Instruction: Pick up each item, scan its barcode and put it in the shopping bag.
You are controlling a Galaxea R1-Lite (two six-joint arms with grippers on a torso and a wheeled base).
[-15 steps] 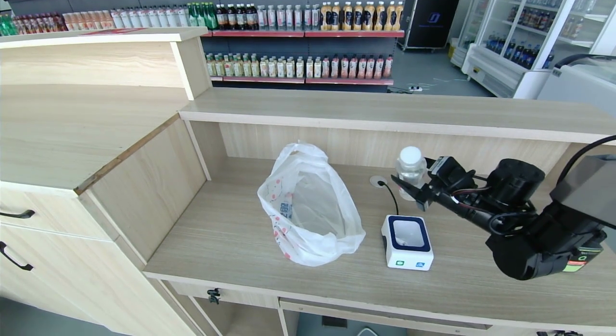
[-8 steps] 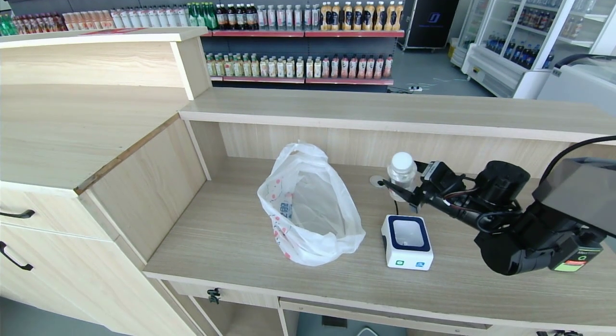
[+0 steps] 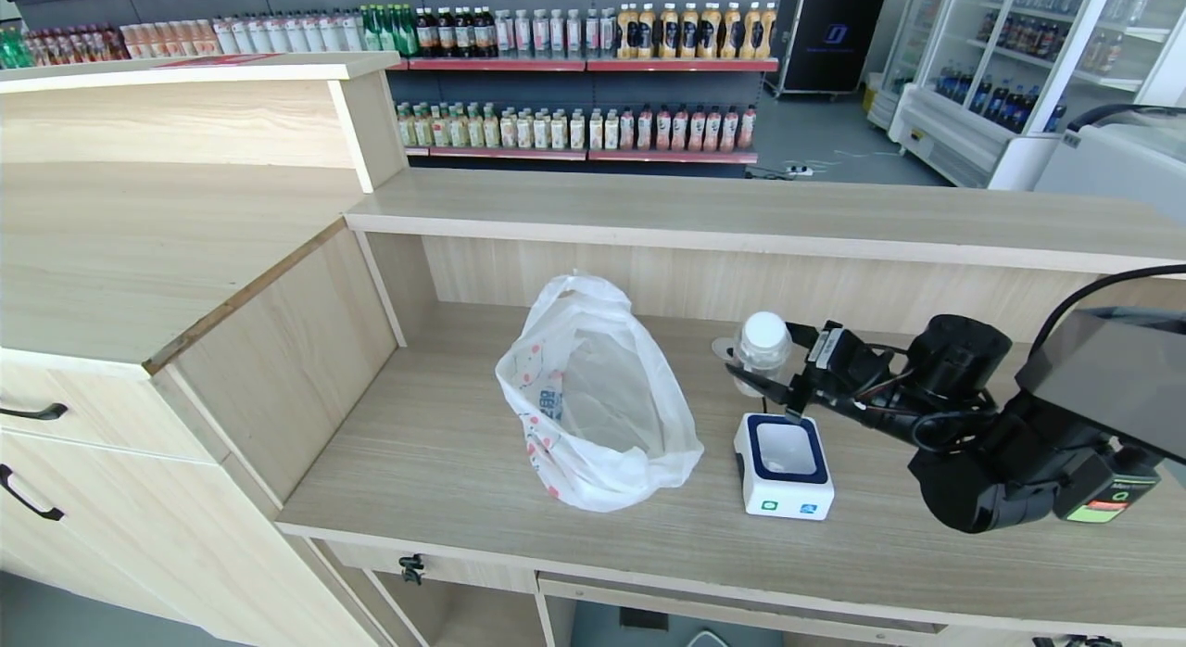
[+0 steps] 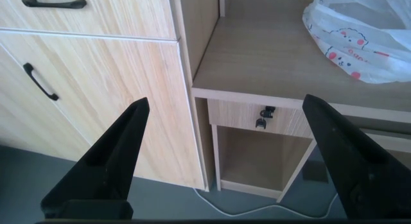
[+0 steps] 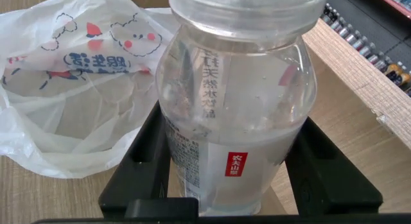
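Counter [image 3: 445,443]: one bag [image 3: 593,397], one scanner [image 3: 785,466]; right claw [image 3: 762,358] pinching one bottle [image 3: 764,334], left claw [image 4: 225,102] spread

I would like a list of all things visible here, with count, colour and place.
counter: one, light wood, in the foreground
scanner: one, white and dark blue, on the counter
shopping bag: one, white, open on the counter, left of the scanner
water bottle: one, clear, white cap, above the counter behind the scanner
drink bottles: many, mixed colours, on shelves behind
right gripper: one, black, shut on the water bottle
left gripper: one, black, open, low before the cabinet
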